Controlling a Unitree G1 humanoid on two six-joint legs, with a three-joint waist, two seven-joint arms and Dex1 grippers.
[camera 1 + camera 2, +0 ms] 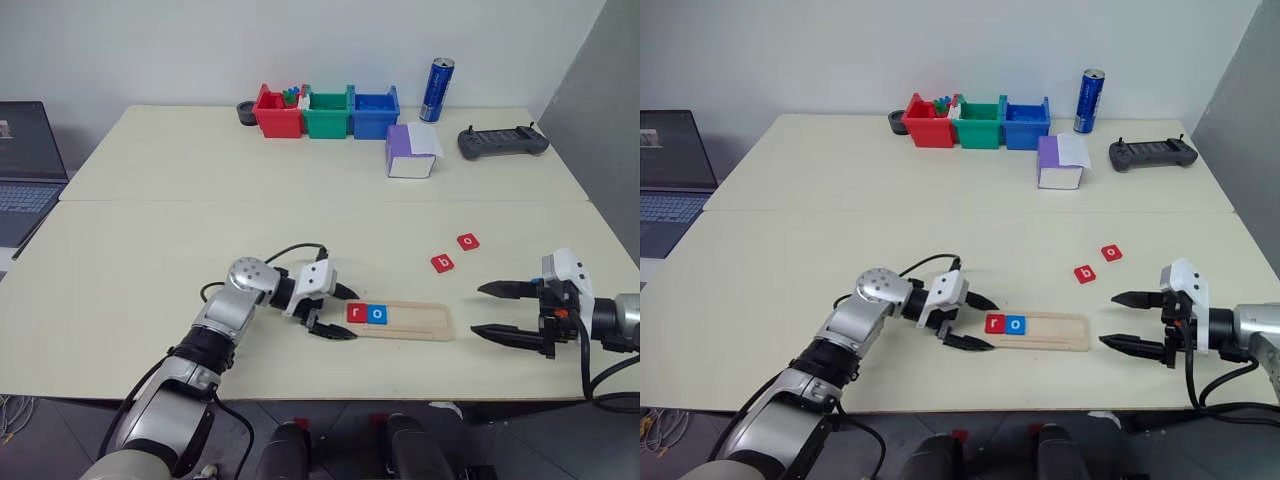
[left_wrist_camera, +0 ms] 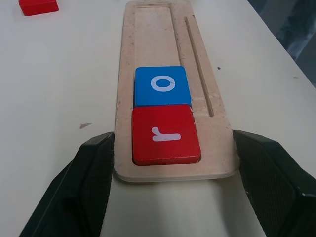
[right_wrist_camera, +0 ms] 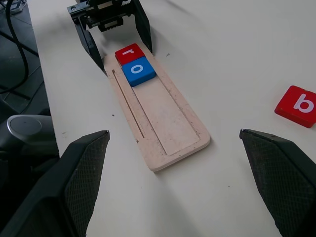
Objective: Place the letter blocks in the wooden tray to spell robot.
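Pale tabletop (image 1: 150,290) stretches under both my claws. My left claw (image 1: 333,312) clamps the near end of the wooden tray (image 1: 420,321), a finger against each long edge. Its groove holds a red r tile (image 1: 357,312) and a blue o tile (image 1: 376,314), touching, with the remaining groove bare. My right claw (image 1: 497,310) hangs spread wide, gripping nothing, just beyond the tray's other end. A red b tile (image 1: 442,263) and another red tile (image 1: 468,241) lie loose nearby. Red (image 1: 276,115), green (image 1: 325,115) and blue bins (image 1: 374,114) line the far edge.

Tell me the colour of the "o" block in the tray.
Blue with a white letter: the "o" block, clearest in the left wrist view.
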